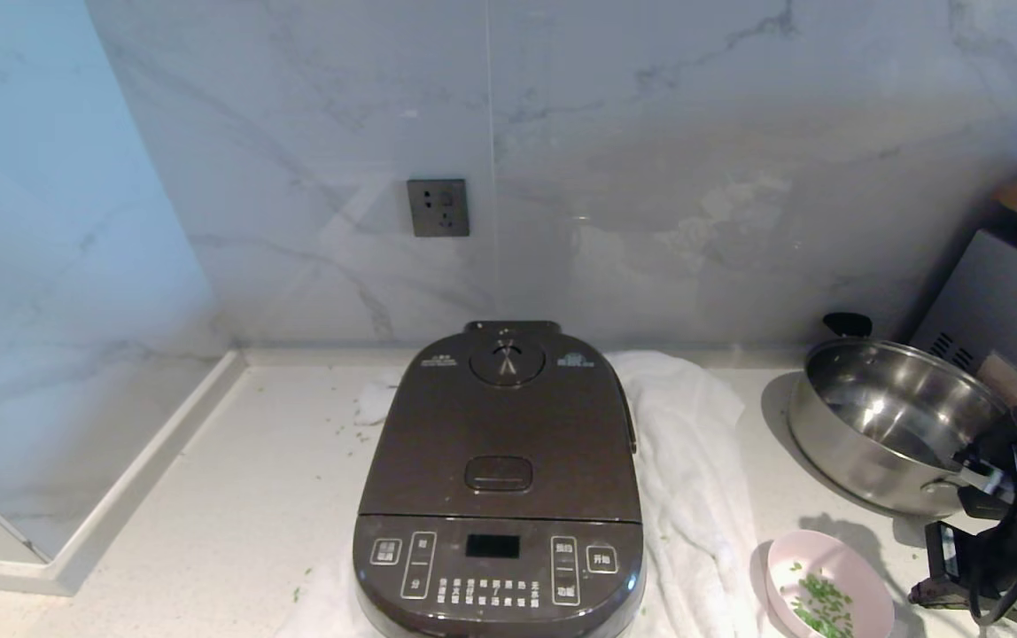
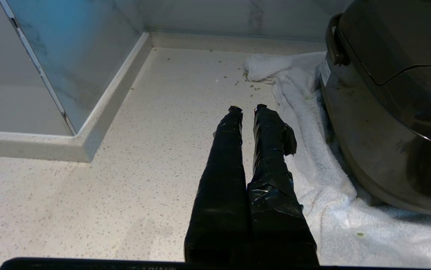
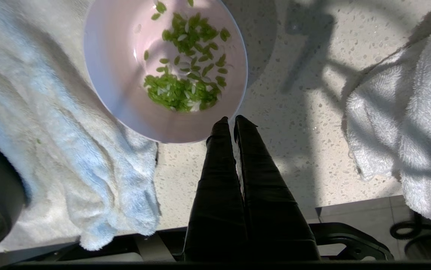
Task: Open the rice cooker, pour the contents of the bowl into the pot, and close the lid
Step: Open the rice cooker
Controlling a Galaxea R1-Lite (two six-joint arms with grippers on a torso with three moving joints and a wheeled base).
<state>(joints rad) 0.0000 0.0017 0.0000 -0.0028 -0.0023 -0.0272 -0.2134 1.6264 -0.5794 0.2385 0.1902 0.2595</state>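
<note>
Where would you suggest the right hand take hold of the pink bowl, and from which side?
Probably the thin rim of the bowl nearest the right hand, one finger inside and one outside. The bowl is shallow, upright and open-topped; its other side borders the towel.

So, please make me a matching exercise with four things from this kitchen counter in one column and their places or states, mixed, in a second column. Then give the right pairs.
Things:
1. lid
2. bowl
3. steel pan
4. white towel

Places or states:
A. lies spread under and beside the rice cooker
B. closed down flat
C. stands empty at the back right, near the wall
D. holds chopped green bits, at the front right of the cooker

Pairs: 1-B, 2-D, 3-C, 4-A
</note>
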